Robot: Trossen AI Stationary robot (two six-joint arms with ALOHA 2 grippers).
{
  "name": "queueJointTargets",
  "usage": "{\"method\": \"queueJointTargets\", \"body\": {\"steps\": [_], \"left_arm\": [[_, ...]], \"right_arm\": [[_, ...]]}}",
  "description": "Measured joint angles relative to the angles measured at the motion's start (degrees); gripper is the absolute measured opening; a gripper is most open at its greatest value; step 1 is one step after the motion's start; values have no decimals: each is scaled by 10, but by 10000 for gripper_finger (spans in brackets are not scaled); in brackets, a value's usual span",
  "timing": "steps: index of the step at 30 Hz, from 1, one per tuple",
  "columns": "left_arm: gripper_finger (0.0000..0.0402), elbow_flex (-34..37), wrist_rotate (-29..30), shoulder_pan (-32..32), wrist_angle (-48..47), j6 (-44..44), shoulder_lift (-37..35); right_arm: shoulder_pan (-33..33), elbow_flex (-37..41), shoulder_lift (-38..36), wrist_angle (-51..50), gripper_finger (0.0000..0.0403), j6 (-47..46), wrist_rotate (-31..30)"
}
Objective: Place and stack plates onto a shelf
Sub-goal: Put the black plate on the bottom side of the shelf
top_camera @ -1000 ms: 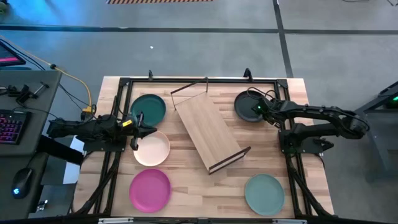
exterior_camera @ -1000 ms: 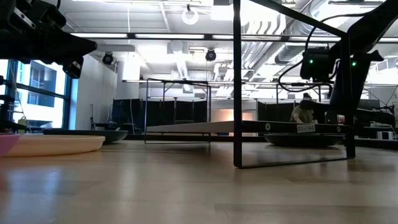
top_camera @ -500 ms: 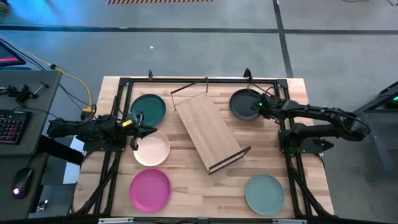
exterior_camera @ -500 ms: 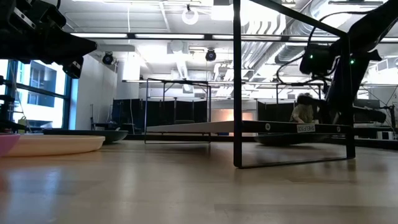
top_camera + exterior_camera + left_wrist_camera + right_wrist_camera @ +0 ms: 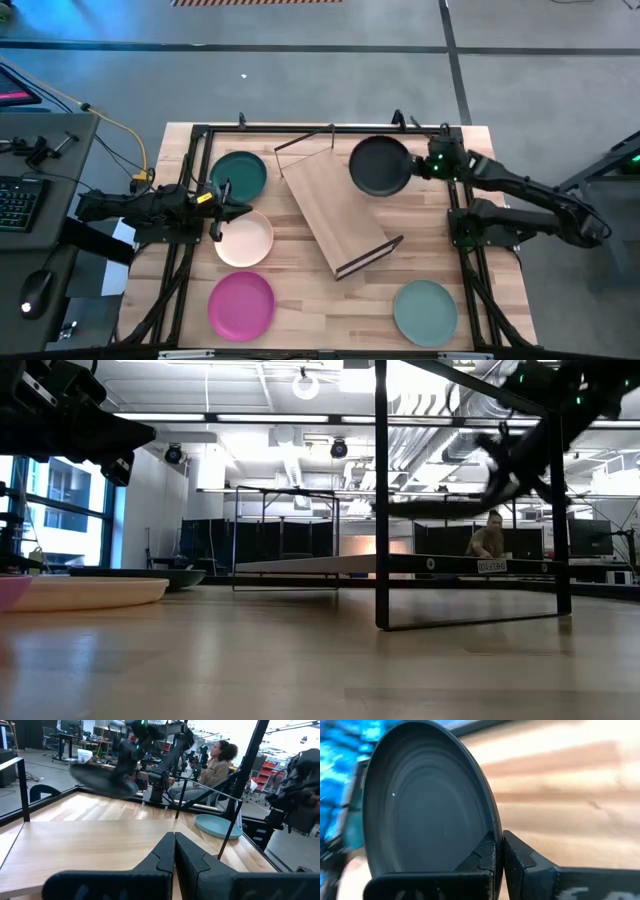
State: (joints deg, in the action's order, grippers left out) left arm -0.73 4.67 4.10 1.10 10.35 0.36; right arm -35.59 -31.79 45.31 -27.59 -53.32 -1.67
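Right gripper [image 5: 418, 166] clamped on the charcoal plate [image 5: 379, 166], lifted beside the shelf [image 5: 333, 213].
Keep it level, centre over the board; left gripper [image 5: 222, 208], fingers together, waits beyond the shelf.

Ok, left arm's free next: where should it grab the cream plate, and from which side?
Take the cream plate by its rim, at the edge facing the left gripper, which hangs shut right above that side. The plate lies flat and shallow on the table, so only the raised lip offers a pinch: one finger over, one under. Avoid the side near the teal plate, probably too crowded.
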Motion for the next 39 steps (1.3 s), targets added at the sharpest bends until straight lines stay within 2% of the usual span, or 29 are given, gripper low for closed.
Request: {"method": "queueJointTargets", "body": {"steps": [6, 15, 21, 30, 39], "left_arm": [[0, 0, 0, 0, 0, 0, 0], [0, 0, 0, 0, 0, 0, 0], [0, 0, 0, 0, 0, 0, 0], [0, 0, 0, 0, 0, 0, 0], [0, 0, 0, 0, 0, 0, 0]], "right_arm": [[24, -75, 29, 1, 0, 118, 92], [172, -103, 165, 23, 0, 216, 113], [245, -103, 246, 65, 0, 213, 117], [260, -104, 296, 78, 0, 200, 108], [260, -104, 305, 78, 0, 196, 113]]}}
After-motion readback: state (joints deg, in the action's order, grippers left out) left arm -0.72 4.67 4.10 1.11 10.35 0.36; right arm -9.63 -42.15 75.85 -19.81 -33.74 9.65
